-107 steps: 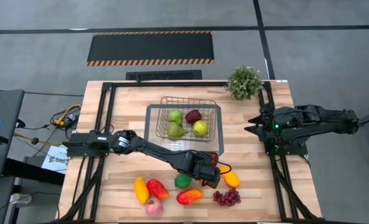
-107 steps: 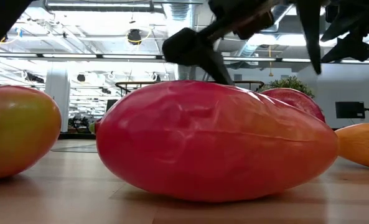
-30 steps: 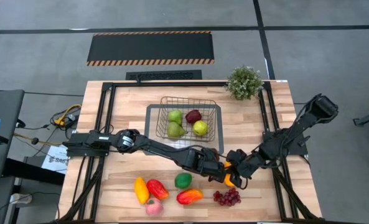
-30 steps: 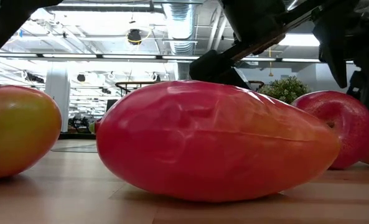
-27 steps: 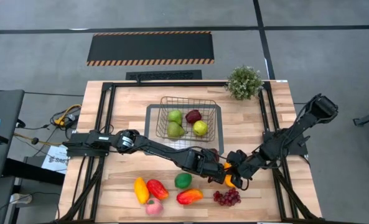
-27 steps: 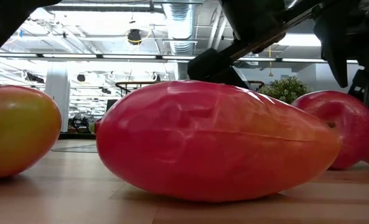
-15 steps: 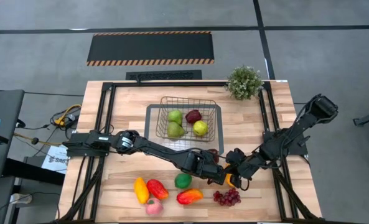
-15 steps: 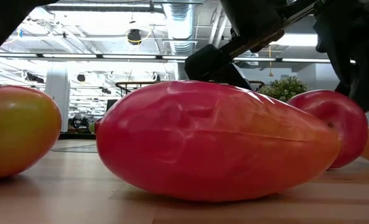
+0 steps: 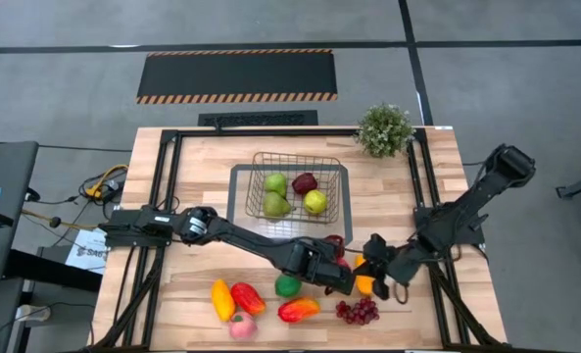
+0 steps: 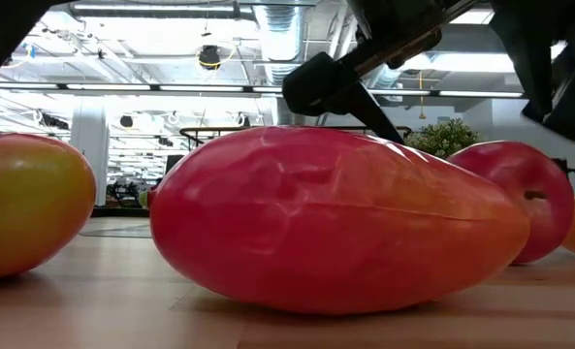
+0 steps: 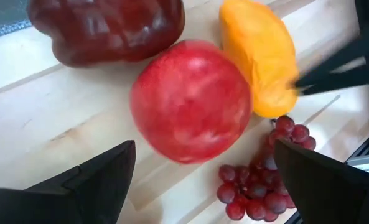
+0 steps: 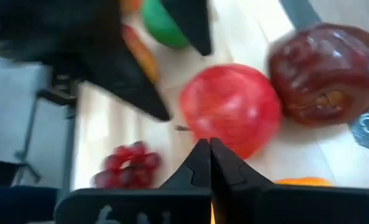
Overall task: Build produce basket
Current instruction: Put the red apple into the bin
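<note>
The round glossy red toy apple lies on the pale wooden table, just short of the flat grey tray holding the rectangular wire-mesh basket. A dark maroon toy pepper touches it on one side, an elongated orange fruit lies against the other, and a purple grape bunch sits just beside. The apple has no long axis to speak of; in the low view its stem dimple faces sideways, so it seems to be lying on its side, though blur makes that uncertain.

The left gripper hangs over the apple with its jaws spread wide, one finger on each side, nothing held. The right gripper is pinched shut and empty, its tip next to the apple and the orange fruit.

To grasp well, the left fingers should descend astride the apple's widest part, clear of the pepper and orange fruit, closing only once centred. The right tip could steady or part the neighbours first.

Four fruits already lie in the basket; several more wait along the table's near edge.
</note>
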### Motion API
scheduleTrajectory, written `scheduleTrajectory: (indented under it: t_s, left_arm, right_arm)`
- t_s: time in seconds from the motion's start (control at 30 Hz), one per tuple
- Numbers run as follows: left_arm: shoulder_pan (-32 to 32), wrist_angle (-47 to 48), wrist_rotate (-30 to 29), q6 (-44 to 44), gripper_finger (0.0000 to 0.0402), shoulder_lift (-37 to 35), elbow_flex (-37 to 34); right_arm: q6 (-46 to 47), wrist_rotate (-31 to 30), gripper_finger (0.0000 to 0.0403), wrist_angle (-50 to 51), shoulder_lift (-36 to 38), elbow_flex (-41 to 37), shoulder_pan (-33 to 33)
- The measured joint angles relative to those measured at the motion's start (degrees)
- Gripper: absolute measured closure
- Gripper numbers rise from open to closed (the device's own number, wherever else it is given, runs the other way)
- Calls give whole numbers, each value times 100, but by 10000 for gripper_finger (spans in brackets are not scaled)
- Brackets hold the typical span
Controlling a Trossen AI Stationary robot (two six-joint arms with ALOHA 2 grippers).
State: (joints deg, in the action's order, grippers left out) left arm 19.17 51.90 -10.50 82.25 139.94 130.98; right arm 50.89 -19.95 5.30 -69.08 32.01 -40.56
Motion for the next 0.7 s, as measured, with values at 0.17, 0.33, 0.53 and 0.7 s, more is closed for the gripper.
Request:
scheduleTrajectory:
  t_s: [0.17, 0.33, 0.53, 0.7]
  left_arm:
    - [86, 0, -256, 109, 38, 0, 0]
    - [133, -55, -751, 202, 38, 0, 0]
    - [123, -221, -764, 104, 38, 0, 0]
    - [121, -190, -763, 14, 38, 7, 0]
  right_arm:
    - [-4, -955, 400, 308, 518, -77, -503]
    - [443, -1550, 400, 173, 545, -440, -758]
    - [475, -1556, 400, -274, 126, -595, -758]
    - [374, -1518, 400, -1101, -500, -592, -743]
